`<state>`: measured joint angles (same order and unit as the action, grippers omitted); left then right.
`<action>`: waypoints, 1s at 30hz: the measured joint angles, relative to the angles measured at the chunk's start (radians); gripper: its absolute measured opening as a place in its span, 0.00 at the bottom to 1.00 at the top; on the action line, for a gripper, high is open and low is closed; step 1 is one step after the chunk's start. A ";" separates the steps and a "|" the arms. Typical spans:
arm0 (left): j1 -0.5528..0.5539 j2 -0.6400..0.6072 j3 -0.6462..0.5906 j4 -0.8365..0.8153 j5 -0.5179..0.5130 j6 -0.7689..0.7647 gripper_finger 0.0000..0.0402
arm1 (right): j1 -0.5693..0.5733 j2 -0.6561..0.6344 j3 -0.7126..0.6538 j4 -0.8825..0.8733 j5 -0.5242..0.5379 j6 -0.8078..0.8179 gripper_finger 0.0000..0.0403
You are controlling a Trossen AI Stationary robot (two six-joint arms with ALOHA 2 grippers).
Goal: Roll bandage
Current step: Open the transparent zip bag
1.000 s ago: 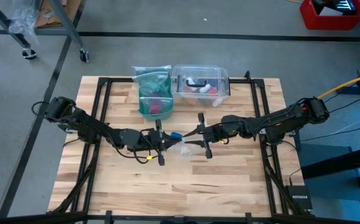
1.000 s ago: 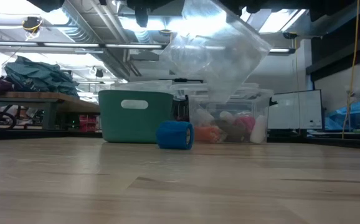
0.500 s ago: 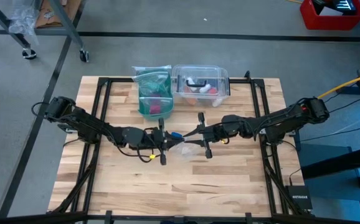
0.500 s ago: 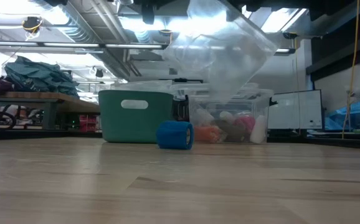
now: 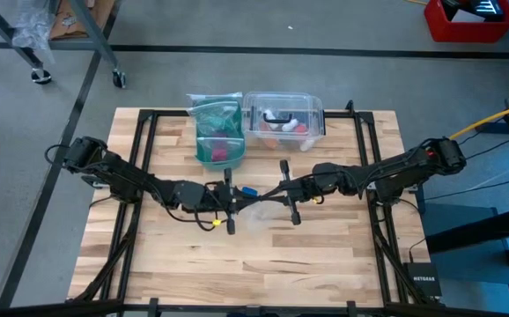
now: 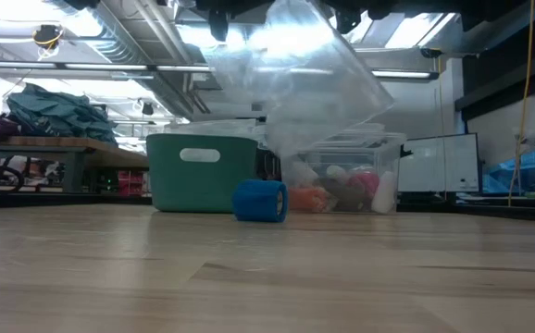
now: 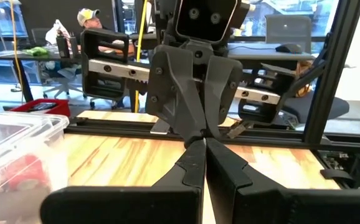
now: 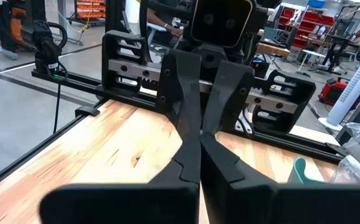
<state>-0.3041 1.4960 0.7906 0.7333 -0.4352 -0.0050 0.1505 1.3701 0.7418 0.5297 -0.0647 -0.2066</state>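
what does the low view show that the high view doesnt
Only the low view: the bandage stands as a blue roll on its edge on the table, and the clear plastic bag hangs in the air above it.

Only the high view: the left gripper and right gripper meet tip to tip mid-table, over the bag.

Both: the teal bin, clear box, bandage and bag.

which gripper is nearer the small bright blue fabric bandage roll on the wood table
Left, narrowly. The left gripper sits just beside the small bright blue fabric bandage roll, on its left-arm side. The right gripper is on the roll's other side, slightly farther off. Both are shut, above the table.
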 joint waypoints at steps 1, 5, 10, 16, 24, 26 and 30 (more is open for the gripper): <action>-0.003 0.000 0.000 0.000 -0.006 0.008 0.00 | 0.000 0.000 0.000 -0.002 0.000 0.000 0.01; -0.008 0.000 0.000 0.005 -0.023 0.015 0.00 | 0.000 0.000 0.000 -0.003 -0.013 0.000 0.02; -0.011 0.000 0.000 0.007 -0.027 0.013 0.00 | 0.000 0.000 0.000 -0.007 -0.015 0.000 0.02; -0.013 0.000 0.000 0.009 -0.027 0.019 0.00 | 0.000 0.001 0.000 -0.006 -0.015 0.000 0.02; -0.019 -0.001 0.001 0.024 -0.026 0.024 0.00 | 0.001 0.003 -0.002 -0.015 0.021 0.042 0.16; -0.019 -0.003 0.001 0.024 -0.026 0.024 0.00 | 0.001 0.005 -0.003 -0.019 0.021 0.046 0.21; -0.019 -0.003 0.001 0.016 -0.025 0.024 0.00 | 0.000 0.005 -0.003 -0.011 0.021 0.045 0.30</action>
<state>-0.3229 1.4925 0.7914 0.7495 -0.4600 0.0189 0.1509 1.3750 0.7383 0.5189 -0.0437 -0.1611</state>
